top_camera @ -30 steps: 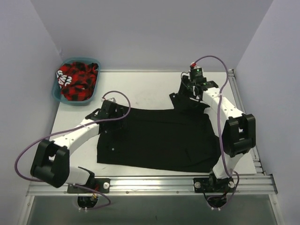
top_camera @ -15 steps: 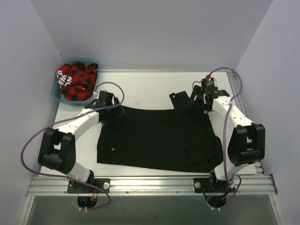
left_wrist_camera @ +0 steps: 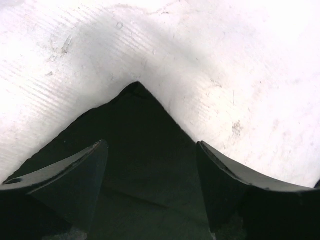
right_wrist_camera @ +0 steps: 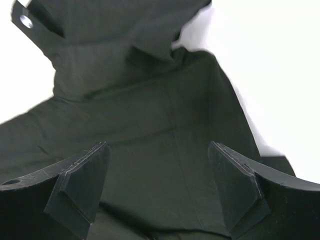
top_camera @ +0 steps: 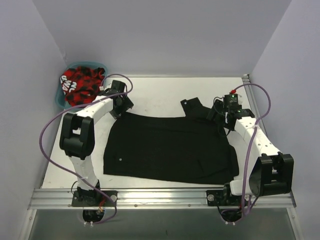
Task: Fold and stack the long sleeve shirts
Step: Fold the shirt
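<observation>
A black long sleeve shirt (top_camera: 170,147) lies spread flat on a white surface (top_camera: 160,90), with a robot arm reaching to each of its two far corners. The left claw (top_camera: 121,103) sits over the shirt's far left corner. It is released, its two dark fingers (left_wrist_camera: 75,175) wide apart. In the left wrist view the pointed corner of the cloth reaches just past the fingertips onto bare surface. Whether the fingers touch the cloth cannot be told. The right claw (top_camera: 218,113) is over the far right part of the shirt, beside the collar (top_camera: 192,106). It too is released, its fingers (right_wrist_camera: 80,185) spread with nothing pinched between them. In the right wrist view wrinkled black cloth fills the space below and beyond the claw, and a flap (right_wrist_camera: 37,25) with a small pale button (right_wrist_camera: 24,20) lies ahead of it to the left. To the left of the left claw stands a teal basket (top_camera: 58,100) holding a red and black checked cloth (top_camera: 80,86).
</observation>
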You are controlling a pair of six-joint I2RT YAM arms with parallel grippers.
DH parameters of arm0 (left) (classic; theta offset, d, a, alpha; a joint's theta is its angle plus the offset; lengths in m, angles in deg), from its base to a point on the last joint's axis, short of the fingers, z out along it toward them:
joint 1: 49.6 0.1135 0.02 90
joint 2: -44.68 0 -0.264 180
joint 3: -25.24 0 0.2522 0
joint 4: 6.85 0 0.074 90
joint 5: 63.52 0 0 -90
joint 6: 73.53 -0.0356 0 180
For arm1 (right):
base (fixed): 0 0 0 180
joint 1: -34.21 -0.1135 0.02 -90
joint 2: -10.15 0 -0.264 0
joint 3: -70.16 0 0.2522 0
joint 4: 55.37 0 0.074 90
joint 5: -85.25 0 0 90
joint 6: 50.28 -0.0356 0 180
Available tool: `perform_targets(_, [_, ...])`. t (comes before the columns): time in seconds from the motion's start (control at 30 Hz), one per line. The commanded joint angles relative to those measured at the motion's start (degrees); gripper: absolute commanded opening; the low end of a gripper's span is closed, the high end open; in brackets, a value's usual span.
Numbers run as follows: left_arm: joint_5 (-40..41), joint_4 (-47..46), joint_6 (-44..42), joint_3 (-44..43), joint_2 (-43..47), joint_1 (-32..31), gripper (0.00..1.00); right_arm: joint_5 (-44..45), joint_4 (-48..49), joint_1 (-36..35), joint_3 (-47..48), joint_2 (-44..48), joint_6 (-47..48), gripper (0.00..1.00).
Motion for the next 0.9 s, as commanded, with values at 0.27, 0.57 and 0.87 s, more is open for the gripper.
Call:
perform_targets(0.27, [6.2, 8.0, 5.4, -14.7, -12.3, -0.2, 0.70, -0.7, 0.7, -0.4, -3.4, 2.7, -0.2, 0.81])
perform_targets(0.57, [9.1, 10.2, 6.1, -18.3, -18.0, -0.3, 0.62, -1.2, 1.9, -0.7, -4.2, 2.2, -0.2, 0.81])
perform_targets(0.87, [9.0, 11.0, 5.0, -16.2, -18.9, -0.6, 0.24, -0.8, 2.0, 0.0, -3.3, 1.0, -0.2, 0.80])
